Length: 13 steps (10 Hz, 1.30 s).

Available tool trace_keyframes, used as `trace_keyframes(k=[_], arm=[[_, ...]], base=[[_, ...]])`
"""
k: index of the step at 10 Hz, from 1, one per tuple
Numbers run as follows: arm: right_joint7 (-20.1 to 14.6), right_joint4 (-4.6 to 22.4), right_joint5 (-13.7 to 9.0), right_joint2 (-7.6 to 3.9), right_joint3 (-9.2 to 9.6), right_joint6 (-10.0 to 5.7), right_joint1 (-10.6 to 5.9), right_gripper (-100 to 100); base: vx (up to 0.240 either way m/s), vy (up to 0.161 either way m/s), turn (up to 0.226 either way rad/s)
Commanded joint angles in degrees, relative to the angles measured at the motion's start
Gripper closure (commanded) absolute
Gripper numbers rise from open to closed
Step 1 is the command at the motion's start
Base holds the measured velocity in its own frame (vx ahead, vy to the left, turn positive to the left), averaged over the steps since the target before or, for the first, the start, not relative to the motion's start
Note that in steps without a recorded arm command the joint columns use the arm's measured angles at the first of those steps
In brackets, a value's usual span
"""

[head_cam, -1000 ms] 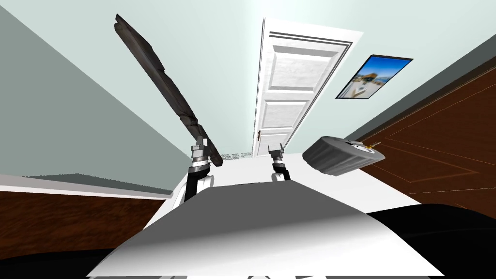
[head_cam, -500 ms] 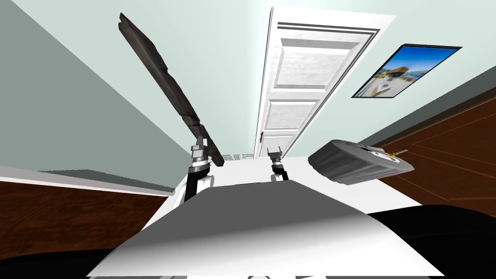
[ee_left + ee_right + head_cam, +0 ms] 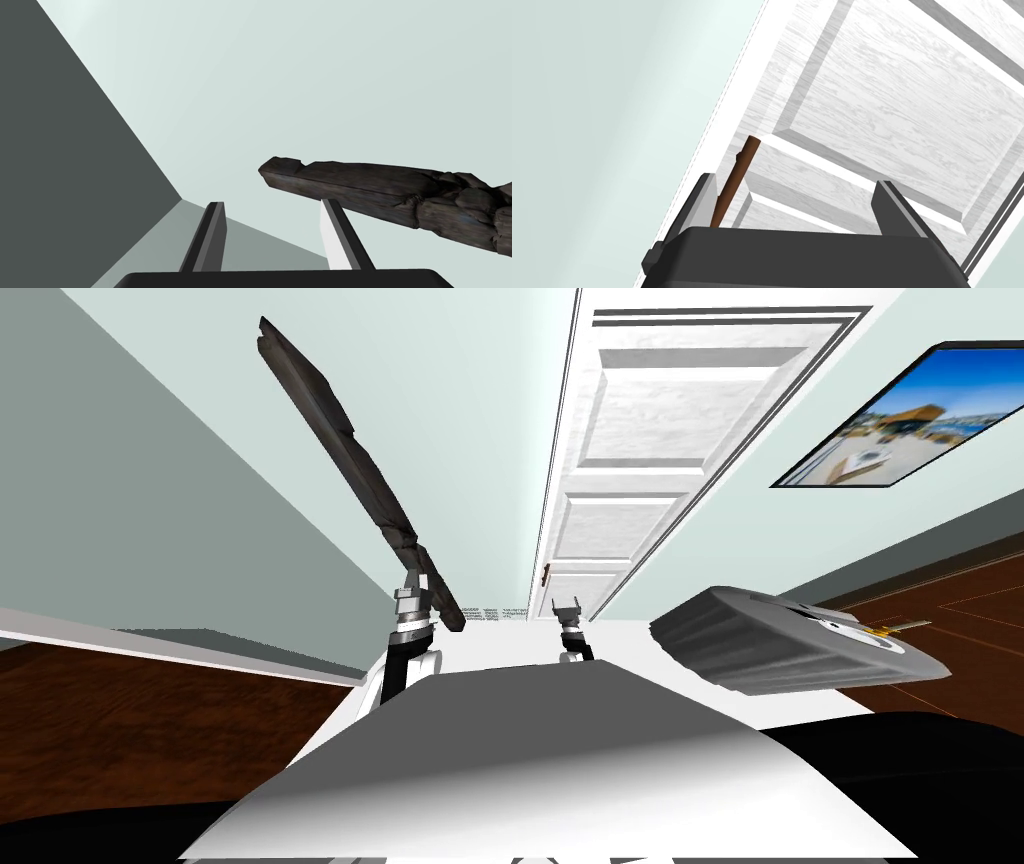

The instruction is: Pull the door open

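Our right gripper (image 3: 795, 181): fingers spread, brown handle (image 3: 739, 172) of the white panelled door (image 3: 892, 100) just inside one finger. Our left gripper (image 3: 271, 202): fingers spread, dark wooden plank (image 3: 380, 192) near.

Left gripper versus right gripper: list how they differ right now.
The right gripper faces the white panelled door, while the left gripper faces a pale wall. The right gripper has the brown door handle inside its gap, close beside one finger. The left gripper has nothing between its fingers, only a dark rough plank passing one fingertip. Shared: both stand open, and neither grips anything.
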Motion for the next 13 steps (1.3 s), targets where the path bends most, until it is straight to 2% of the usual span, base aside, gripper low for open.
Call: trace_keyframes(k=[1,13], arm=[[-1.85,2.05,-1.45,-0.39,0.56,-0.6,-0.43,-100],[-13.96,16.39,-11.11,-3.51,4.31,-5.14,-3.08,-100]], base=[[0.104,-0.033,0.085],[0.089,-0.039,0.099]])
